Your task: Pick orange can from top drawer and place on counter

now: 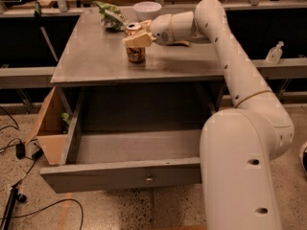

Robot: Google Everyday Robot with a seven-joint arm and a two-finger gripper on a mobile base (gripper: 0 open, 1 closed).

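Note:
The orange can (135,53) stands upright at the middle of the counter (91,56), its base on or just above the surface. My gripper (137,38) reaches in from the right and is opening around the can's upper part. The top drawer (124,174) is pulled wide open below the counter. Its inside shows nothing, and its small knob (149,178) faces the front.
A white bowl (147,8) and a crumpled green bag (110,16) sit at the counter's back. An open cardboard box (48,128) stands on the floor left of the drawer, with cables (19,152) beside it. A small bottle (274,54) stands on the right rail.

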